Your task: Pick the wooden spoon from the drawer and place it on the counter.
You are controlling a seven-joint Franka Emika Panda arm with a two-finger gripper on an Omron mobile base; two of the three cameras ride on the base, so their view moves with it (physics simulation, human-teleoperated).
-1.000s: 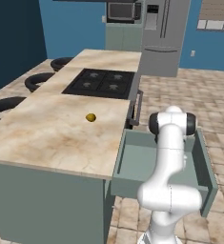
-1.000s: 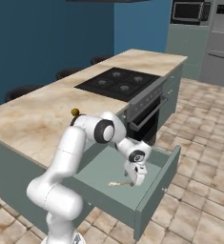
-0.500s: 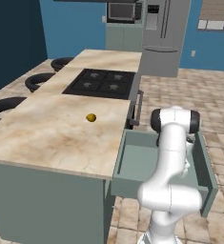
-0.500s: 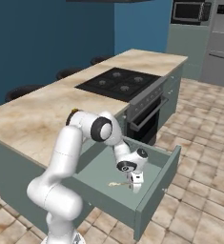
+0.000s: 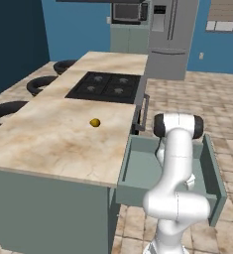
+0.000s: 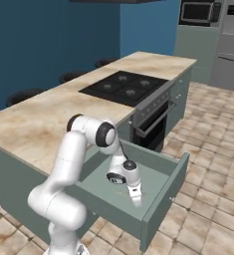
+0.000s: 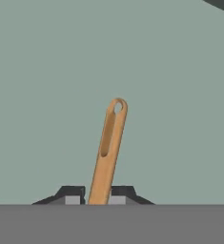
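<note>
On the long beige marble worktop (image 5: pixel 53 144) a small yellow-olive ball (image 5: pixel 94 122) lies, in front of the black stovetop (image 5: pixel 105 87). To the right, the wide grey-green drawer (image 6: pixel 164 187) stands pulled open. Inside it the gripper (image 6: pixel 136 195) reaches down, its fingers (image 7: pixel 70 196) closed tight on the thin light-tan wooden spoon (image 7: pixel 108 147), which lies on the pale drawer floor.

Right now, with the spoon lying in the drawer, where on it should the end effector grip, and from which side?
Grip the wooden spoon across its narrow handle, coming straight down from above: it lies flat on the drawer floor, so only its thin sides offer opposing faces. The end effector already straddles the handle that way, fingers shut on it.
</note>
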